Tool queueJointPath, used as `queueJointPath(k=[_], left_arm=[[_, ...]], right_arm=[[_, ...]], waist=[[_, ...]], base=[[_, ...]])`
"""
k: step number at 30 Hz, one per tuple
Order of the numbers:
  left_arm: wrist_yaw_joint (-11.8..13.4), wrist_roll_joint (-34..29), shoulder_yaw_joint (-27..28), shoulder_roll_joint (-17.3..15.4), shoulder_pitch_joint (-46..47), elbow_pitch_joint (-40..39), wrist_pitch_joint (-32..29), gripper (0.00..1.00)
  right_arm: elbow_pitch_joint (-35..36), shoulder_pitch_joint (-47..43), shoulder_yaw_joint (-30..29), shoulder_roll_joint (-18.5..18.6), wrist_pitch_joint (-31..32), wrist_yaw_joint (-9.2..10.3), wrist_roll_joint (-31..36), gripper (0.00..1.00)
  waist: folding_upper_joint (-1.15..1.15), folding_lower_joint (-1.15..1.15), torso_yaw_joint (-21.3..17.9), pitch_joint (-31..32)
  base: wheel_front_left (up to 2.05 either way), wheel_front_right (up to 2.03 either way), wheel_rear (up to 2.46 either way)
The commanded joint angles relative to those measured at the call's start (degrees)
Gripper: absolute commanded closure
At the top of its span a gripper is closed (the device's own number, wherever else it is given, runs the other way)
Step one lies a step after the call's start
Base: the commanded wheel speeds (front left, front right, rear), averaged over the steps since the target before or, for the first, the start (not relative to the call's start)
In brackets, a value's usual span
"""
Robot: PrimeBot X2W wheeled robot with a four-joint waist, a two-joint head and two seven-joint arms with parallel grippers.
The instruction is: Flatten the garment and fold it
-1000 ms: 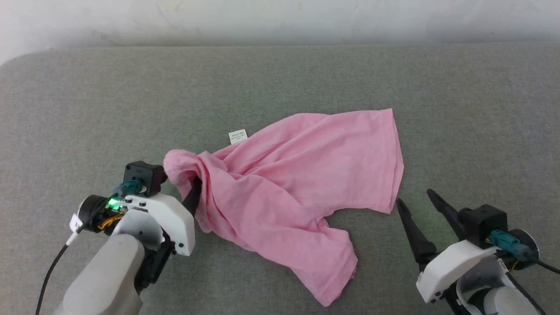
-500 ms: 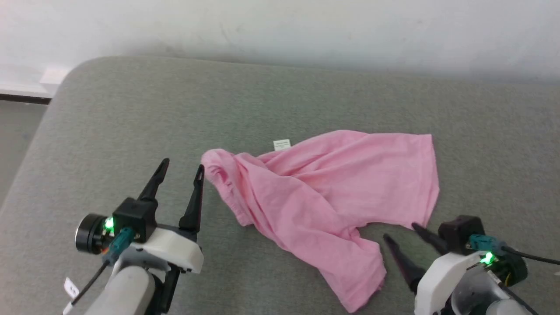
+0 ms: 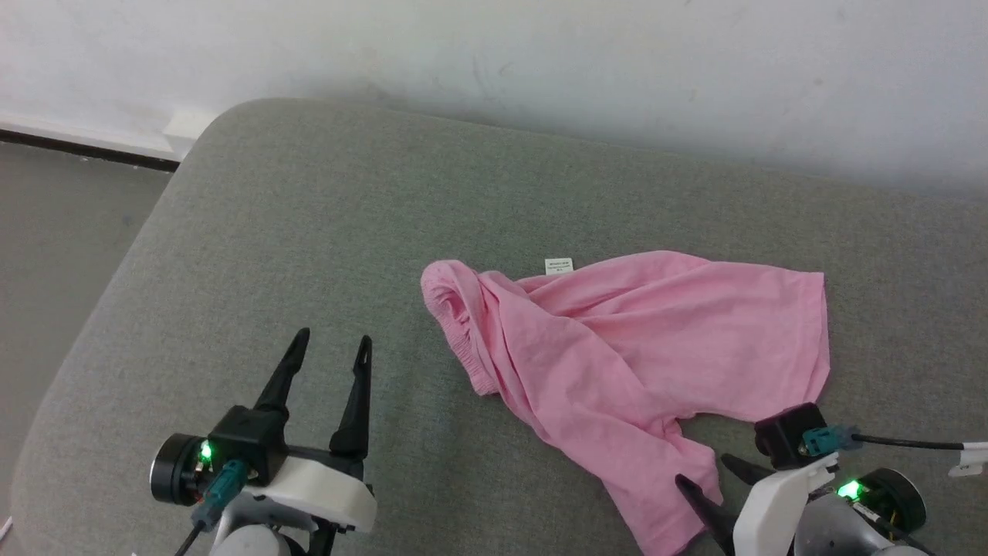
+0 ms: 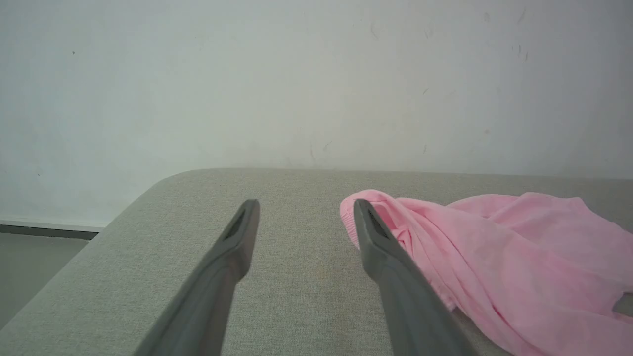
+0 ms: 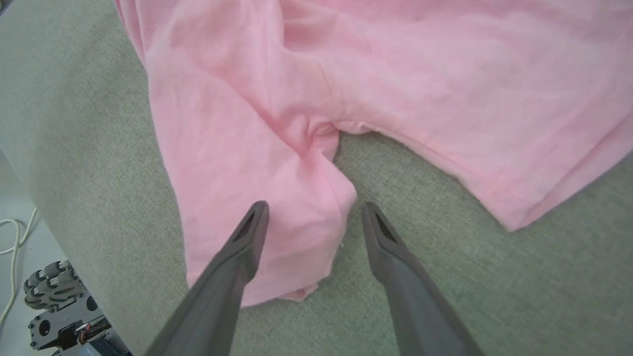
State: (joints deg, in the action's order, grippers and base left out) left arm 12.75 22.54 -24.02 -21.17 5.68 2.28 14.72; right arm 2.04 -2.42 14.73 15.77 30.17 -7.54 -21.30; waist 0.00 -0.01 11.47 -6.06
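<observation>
The light pink garment point(image 3: 633, 363) lies rumpled on the grey cushion point(image 3: 309, 232), with its gathered waistband point(image 3: 455, 309) bunched at the left end and a small white label point(image 3: 559, 266) at its far edge. My left gripper point(image 3: 332, 337) stands open and empty, left of the waistband and apart from it. In the left wrist view, the garment point(image 4: 494, 247) lies just right of the open left gripper point(image 4: 305, 202). My right gripper point(image 3: 702, 469) is open at the garment's near leg. In the right wrist view, the right gripper point(image 5: 314, 205) straddles the leg's hem on the garment point(image 5: 346, 89), holding nothing.
The cushion's rounded left corner point(image 3: 201, 131) drops to a grey floor point(image 3: 62, 224). A white wall point(image 3: 540, 62) runs behind. In the right wrist view the cushion's near edge point(image 5: 59, 188) falls to the robot's wheeled base point(image 5: 54, 291) and a white cable point(image 5: 15, 232).
The head camera has turned left. My left gripper has drawn back out of the bunched waistband and stands clear. My right gripper has come closer to the near leg.
</observation>
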Motion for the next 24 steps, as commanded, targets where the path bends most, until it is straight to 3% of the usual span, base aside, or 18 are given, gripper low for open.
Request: queueJointPath(k=[1, 2, 3, 4, 5, 6, 14, 21, 24], left_arm=[[-0.6, -0.9, 0.2, 0.6, -0.2, 0.0, 0.3, 0.00], [-0.6, -0.9, 0.2, 0.6, -0.2, 0.0, 0.3, 0.00], [-1.0, -1.2, 0.3, 1.1, 0.2, 0.2, 0.3, 0.00], [-1.2, -1.4, 0.3, 1.3, 0.4, 0.2, 0.3, 0.00], [-1.4, -1.5, 0.4, 1.5, 0.6, 0.3, 0.3, 0.00], [-1.6, -1.7, 0.4, 1.7, 0.9, 0.4, 0.3, 0.00], [-2.8, -2.4, 0.8, 3.1, 1.2, 2.0, 0.3, 0.00], [-3.5, -2.5, 2.0, 3.8, -0.4, 2.8, 0.3, 0.00], [-3.9, -2.7, 2.4, 4.0, -1.1, 2.9, 0.3, 0.00]], right_arm=[[-0.8, 0.1, -0.1, 0.1, -0.1, 0.05, 0.3, 0.00], [-0.8, 0.1, -0.1, 0.1, -0.1, 0.05, 0.3, 0.00], [-1.9, 0.6, -0.2, 0.1, 0.1, 0.05, 0.7, 0.09], [-2.5, 1.0, 0.0, 0.1, 0.1, 0.05, 0.9, 0.51], [-3.0, 1.4, 0.0, 0.0, 0.0, 0.05, 0.9, 0.82], [-3.4, 1.9, 0.2, 0.0, -0.1, 0.05, 1.1, 1.00], [-1.9, 3.7, -2.3, 0.1, -3.7, 0.05, 1.1, 1.00], [10.3, 0.5, -3.3, 3.6, -2.3, 0.05, -2.0, 1.00], [15.3, -0.7, -4.8, 3.4, -0.8, 0.05, -3.8, 1.00]], waist=[[0.00, 0.01, 0.4, -0.7], [0.00, 0.01, 0.4, -0.7], [0.00, 0.01, 0.4, -1.4], [0.00, 0.01, 0.4, -1.8], [0.00, 0.01, 0.4, -2.2], [0.00, 0.01, 0.4, -2.6], [0.00, 0.01, -0.3, -2.5], [0.00, 0.01, -2.8, 0.1], [0.00, 0.01, -4.2, 0.9]], base=[[0.00, 0.00, 0.00], [0.00, 0.00, 0.00], [0.00, 0.00, 0.00], [0.00, 0.00, 0.00], [0.00, 0.00, 0.00], [0.00, 0.00, 0.00], [0.00, 0.00, 0.00], [0.00, 0.00, 0.00], [0.00, 0.00, 0.00]])
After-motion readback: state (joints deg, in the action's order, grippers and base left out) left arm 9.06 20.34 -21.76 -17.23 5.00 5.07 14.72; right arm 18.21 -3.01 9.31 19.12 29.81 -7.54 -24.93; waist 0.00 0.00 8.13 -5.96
